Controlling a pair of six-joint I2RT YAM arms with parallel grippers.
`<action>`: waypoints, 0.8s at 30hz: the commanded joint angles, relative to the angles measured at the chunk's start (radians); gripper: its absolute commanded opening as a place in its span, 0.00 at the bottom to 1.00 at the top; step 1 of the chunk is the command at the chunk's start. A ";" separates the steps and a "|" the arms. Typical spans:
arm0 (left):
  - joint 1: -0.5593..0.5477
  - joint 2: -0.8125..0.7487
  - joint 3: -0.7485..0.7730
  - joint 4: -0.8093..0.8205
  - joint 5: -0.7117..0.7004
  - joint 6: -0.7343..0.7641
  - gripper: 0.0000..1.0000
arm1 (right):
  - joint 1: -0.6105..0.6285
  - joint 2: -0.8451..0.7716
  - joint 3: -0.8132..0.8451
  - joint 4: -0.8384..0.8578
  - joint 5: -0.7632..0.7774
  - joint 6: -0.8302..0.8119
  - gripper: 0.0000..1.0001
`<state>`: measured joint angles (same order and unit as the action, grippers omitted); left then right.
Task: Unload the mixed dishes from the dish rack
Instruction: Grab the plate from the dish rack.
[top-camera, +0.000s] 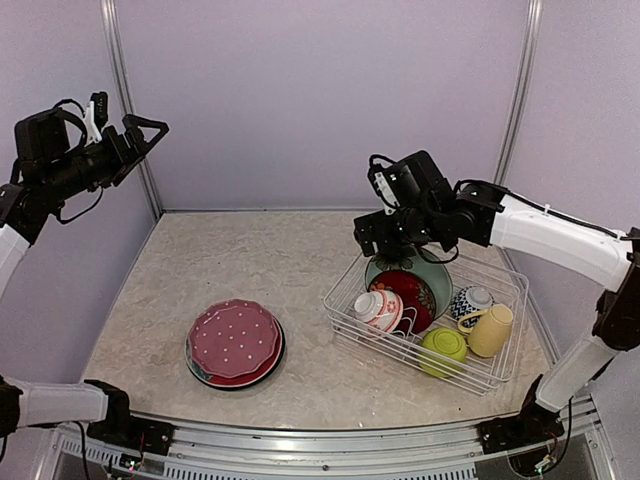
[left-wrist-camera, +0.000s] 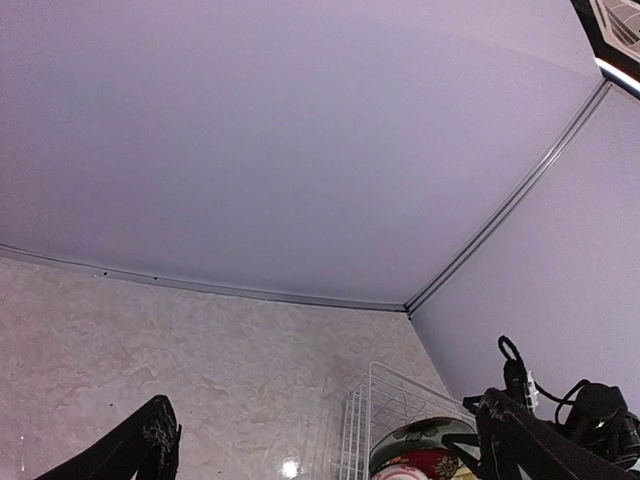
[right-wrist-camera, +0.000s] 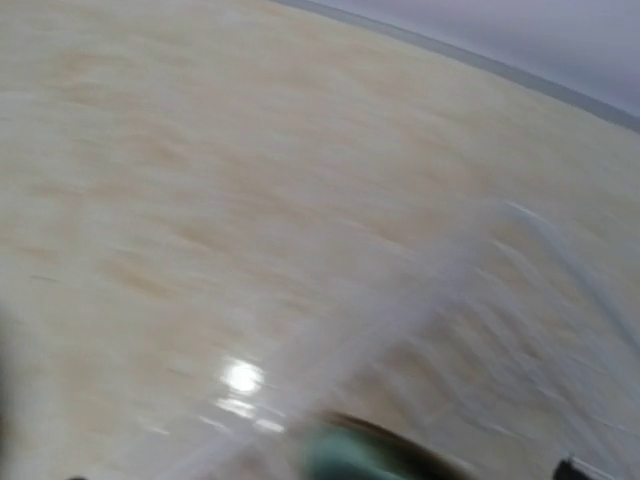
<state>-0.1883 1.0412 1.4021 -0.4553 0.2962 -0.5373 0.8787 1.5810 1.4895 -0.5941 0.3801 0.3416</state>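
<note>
The left fingers (top-camera: 148, 130) are spread wide and hold nothing. They are thin, black and pointy, and they hang high in the air on the left, aimed at the back wall. The white left arm behind them is bent up, well apart from the dishes. The right fingers (top-camera: 372, 240) are black too, and they are spread wide, though the right wrist view is all blurry. They hang just over the far left corner of the dish rack (top-camera: 345, 320), near the top of a pale teal plate (top-camera: 442, 276). The right arm has a smooth white shell and stretches in from the right side, bent at the elbow. The dish rack is a white wire basket on the right part of the bench (top-camera: 200, 270), which looks like tan stone. In it the pale teal plate stands on edge with a red flowery plate (top-camera: 408, 295) in front. A red-and-white bowl (top-camera: 378, 308), a blue-and-white bowl (top-camera: 470, 300), a lime green bowl (top-camera: 443, 345) and a pale yellow mug (top-camera: 492, 330) lie tipped beside them. Left of the rack, a round red dotted plate (top-camera: 235, 340) tops a small stack on the bench.
</note>
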 joint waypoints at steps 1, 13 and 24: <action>0.007 0.026 -0.021 -0.034 -0.053 0.112 0.99 | -0.115 -0.128 -0.136 -0.078 -0.020 -0.008 0.97; 0.018 0.051 -0.061 -0.020 0.000 0.135 0.99 | -0.351 -0.268 -0.367 0.053 -0.376 -0.098 0.83; 0.022 0.052 -0.069 -0.013 0.036 0.128 0.99 | -0.425 -0.217 -0.387 0.064 -0.512 -0.190 0.61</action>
<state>-0.1753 1.0897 1.3464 -0.4667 0.3073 -0.4194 0.4728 1.3323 1.1187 -0.5476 -0.0540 0.1993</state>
